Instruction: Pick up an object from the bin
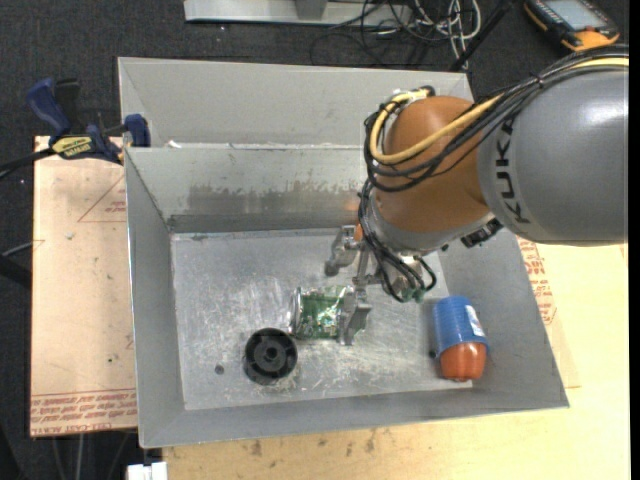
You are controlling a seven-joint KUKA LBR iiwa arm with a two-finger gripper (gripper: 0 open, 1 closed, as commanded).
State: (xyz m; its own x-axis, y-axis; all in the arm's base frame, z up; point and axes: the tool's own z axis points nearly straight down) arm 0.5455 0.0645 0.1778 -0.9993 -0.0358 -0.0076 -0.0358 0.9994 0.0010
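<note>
Hand (350,288) low over the floor of the grey metal bin (250,173), near the floor's middle, under the rounded orange wrist cover (430,168) of the grey arm (570,158) and its looped yellow and black cables (400,118). Released: two metal fingers (340,256) set apart, one toward the bin's back wall, the other toward its front, grasping nothing.

Just beside the hand, on its left and slightly to the front, a small crumpled green packet (320,313), shiny and wrinkled, flat on the floor. Nearest of all the things to the hand. Front fingertip right at the packet's right edge, perhaps touching it; too cluttered there to tell contact from mere closeness. Bulk of the packet off to the left of the fingers rather than between them.

Farther left of the hand and nearer the front wall, beyond the packet, a black disc (270,355), round with a raised hub, lying flat, close to the packet but apart from it.

To the hand's right, clear of the fingers, a blue cylinder (455,320) on its side, with an orange-red end pointing toward the front wall. Well apart from packet and disc.

Scratched, scuffed metal all about the hand.
</note>
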